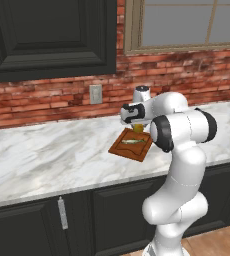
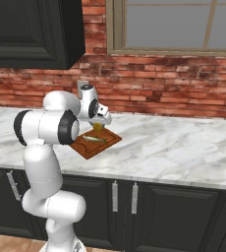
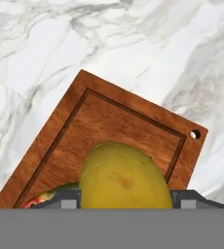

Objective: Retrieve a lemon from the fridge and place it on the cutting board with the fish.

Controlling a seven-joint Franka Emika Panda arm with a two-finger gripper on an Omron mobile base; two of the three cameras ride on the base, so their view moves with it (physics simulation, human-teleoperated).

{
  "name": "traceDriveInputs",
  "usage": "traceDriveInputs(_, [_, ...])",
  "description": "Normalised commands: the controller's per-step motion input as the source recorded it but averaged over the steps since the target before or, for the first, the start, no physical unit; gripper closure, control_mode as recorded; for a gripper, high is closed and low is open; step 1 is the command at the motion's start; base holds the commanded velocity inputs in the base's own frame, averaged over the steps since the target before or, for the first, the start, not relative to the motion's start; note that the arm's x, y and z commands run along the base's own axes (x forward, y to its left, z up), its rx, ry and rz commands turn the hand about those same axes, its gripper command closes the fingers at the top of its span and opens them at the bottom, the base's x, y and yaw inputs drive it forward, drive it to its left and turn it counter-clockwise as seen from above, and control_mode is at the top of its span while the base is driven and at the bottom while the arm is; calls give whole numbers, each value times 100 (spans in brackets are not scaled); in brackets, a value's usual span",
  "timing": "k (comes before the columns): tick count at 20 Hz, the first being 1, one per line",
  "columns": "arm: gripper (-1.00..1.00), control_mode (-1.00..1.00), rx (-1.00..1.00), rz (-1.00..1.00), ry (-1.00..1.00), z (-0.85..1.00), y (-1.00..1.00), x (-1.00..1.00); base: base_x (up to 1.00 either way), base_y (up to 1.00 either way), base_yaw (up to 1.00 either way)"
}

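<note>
1 step looks left: the release. The gripper [image 1: 138, 128], mid-frame, is clamped half-wide on the lemon [image 3: 123, 177], held just above the cutting board [image 3: 99, 131] at centre, the fish [image 2: 94, 139] lying on it. Fetching from the fridge appears done.

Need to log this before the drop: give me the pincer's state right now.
Pincer: closed on the lemon, holding it above the cutting board.
</note>
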Motion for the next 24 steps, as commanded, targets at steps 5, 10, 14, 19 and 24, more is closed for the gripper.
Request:
traceDriveInputs(5, [100, -100, 4, 0, 0, -27, 0, 6, 0, 0, 0])
traceDriveInputs(10, [100, -100, 0, 0, 0, -18, 0, 11, 0, 0, 0])
traceDriveInputs(14, [100, -100, 0, 0, 0, -13, 0, 29, 0, 0, 0])
traceDriveInputs(19, [100, -100, 0, 0, 0, -19, 0, 29, 0, 0, 0])
traceDriveInputs(24, [100, -100, 0, 0, 0, -23, 0, 20, 0, 0, 0])
